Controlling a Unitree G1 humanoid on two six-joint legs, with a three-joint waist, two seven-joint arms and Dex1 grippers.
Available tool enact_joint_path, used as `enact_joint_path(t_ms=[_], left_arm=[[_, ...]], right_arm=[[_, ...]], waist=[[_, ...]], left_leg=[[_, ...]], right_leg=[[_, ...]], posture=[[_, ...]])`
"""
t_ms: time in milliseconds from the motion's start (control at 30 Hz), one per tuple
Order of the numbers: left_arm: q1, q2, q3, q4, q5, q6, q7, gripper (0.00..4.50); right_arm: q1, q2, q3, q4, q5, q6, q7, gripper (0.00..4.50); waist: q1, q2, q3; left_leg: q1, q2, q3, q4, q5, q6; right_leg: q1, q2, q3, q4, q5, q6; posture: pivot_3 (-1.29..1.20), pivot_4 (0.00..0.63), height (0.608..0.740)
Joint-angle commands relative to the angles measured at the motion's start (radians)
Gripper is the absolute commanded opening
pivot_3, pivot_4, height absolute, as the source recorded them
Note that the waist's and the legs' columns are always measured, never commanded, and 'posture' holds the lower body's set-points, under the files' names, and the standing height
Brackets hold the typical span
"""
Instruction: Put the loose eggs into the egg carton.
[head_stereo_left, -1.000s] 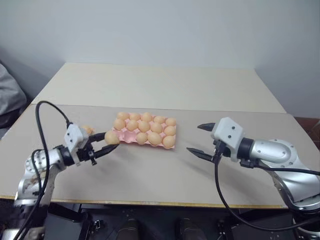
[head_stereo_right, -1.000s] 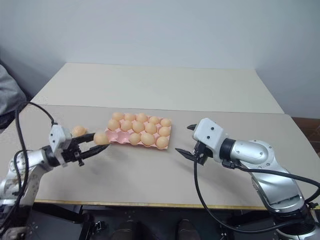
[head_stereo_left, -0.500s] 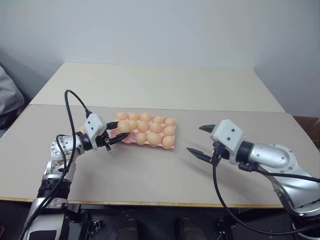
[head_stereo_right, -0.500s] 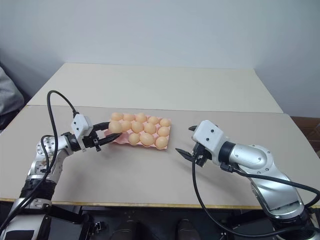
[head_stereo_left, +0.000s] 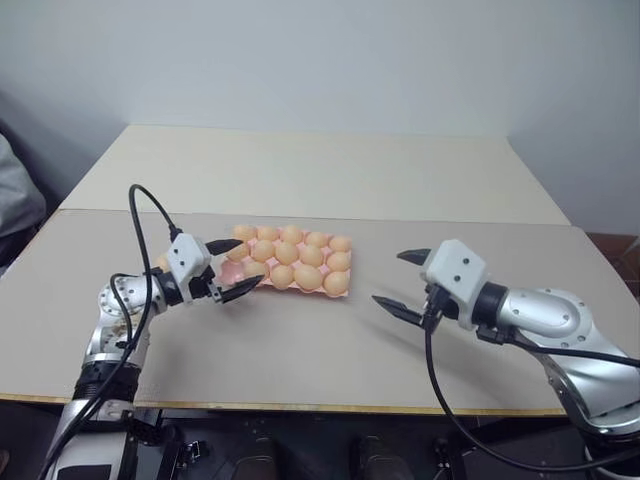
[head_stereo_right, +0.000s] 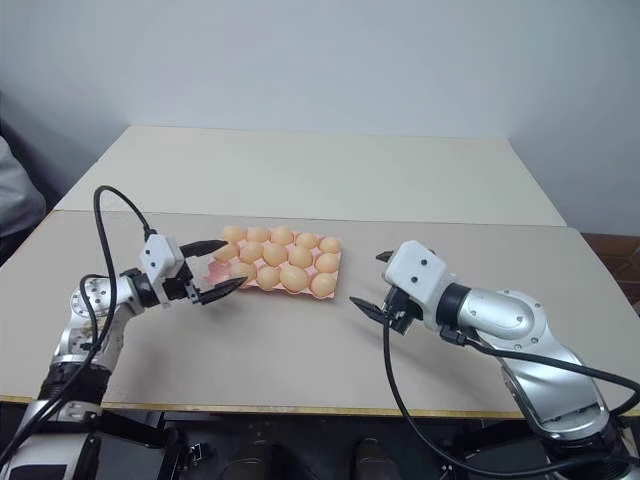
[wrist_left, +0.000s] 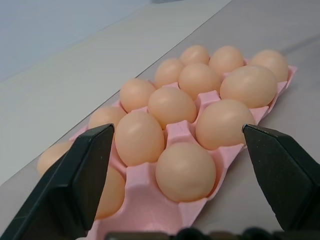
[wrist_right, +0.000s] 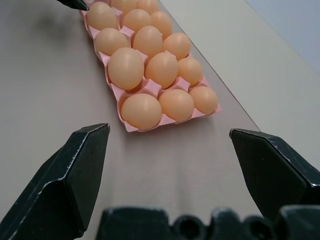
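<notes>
Left gripper (head_stereo_left: 232, 268) sits at the carton's 9 o'clock end, fingers spread wide with nothing between them — looks like the release step for an egg just seated in the near-end cup (wrist_left: 185, 170). Egg carton (head_stereo_left: 262, 284) is mid-table, cups nearly all filled as far as I can count. One more loose egg (head_stereo_left: 162, 262) seems to lie on the table behind the left wrist, at the carton's 9 o'clock; mostly hidden. Next move, my call: back the left gripper out level, swing to that egg, close gently. Right gripper (head_stereo_left: 400, 281) hangs at the carton's 3 o'clock, jaws apart, empty, well clear. Table (head_stereo_left: 330, 180) otherwise bare — only the left arm's cable (head_stereo_left: 148, 215) loops near.
</notes>
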Motion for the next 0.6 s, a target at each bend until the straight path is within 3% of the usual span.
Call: enact_joint_path(t_ms=[33,300,600], left_arm=[[0.066,0.069,0.101,-0.13,-0.065,0.043,0.019,4.47],[0.338,0.196,0.313,-0.322,-0.136,0.169,0.066,4.47],[0.446,0.189,0.413,-0.396,-0.136,0.198,0.145,4.47]], right_arm=[[-0.02,-0.02,-0.041,-0.024,0.032,-0.015,0.033,4.5],[-0.01,-0.091,-0.107,-0.071,0.158,-0.036,0.176,4.5],[-0.055,-0.092,-0.053,-0.011,0.143,-0.085,0.221,4.5]], waist=[[-0.004,0.0,0.0],[-0.016,0.0,0.0],[-0.01,0.0,0.0]], left_leg=[[0.0,0.0,0.0,0.0,0.0,0.0],[0.002,0.001,0.0,0.0,0.0,0.0],[0.002,0.001,0.0,0.0,0.0,0.0]], right_leg=[[0.0,0.0,0.0,0.0,0.0,0.0],[0.001,-0.001,-0.001,0.0,-0.002,-0.003],[0.002,-0.002,-0.001,-0.001,-0.004,-0.006]], posture=[[0.0,0.15,0.74],[0.0,0.15,0.74],[0.0,0.15,0.74]])
